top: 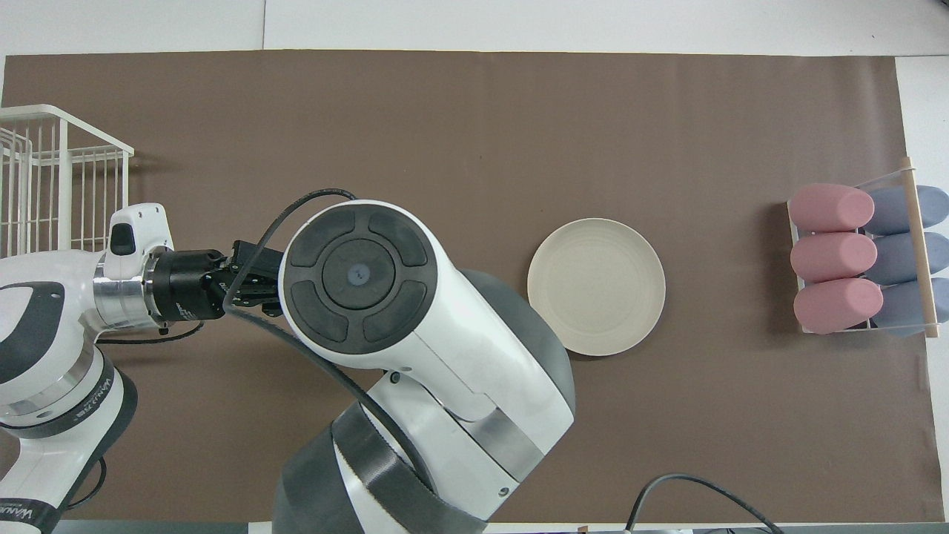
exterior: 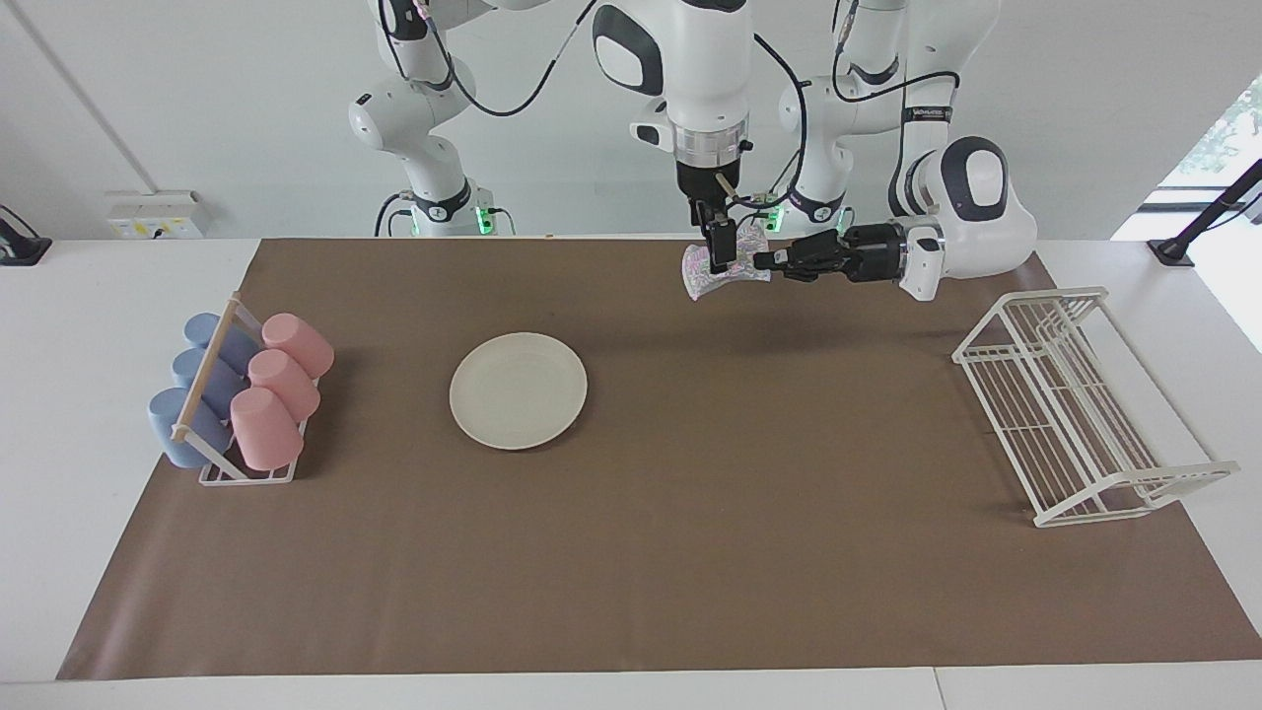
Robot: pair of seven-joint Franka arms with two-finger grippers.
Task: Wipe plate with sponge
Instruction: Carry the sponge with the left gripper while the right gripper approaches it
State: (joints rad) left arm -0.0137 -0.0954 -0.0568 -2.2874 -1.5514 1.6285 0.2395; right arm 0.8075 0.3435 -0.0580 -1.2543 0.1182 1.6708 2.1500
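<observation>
Left fingers clamped on one sponge, right fingers apart (around it), one plate, six cups.

plate on mat | cup rack beside (right arm's end)

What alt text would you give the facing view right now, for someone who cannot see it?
Above the brown mat, the left gripper holds a silvery, glittery scrub sponge shut in its fingers, while the right gripper hangs open at the sponge, pointing down. A round cream-white plate lies bare on the mat toward the right arm's end.
</observation>
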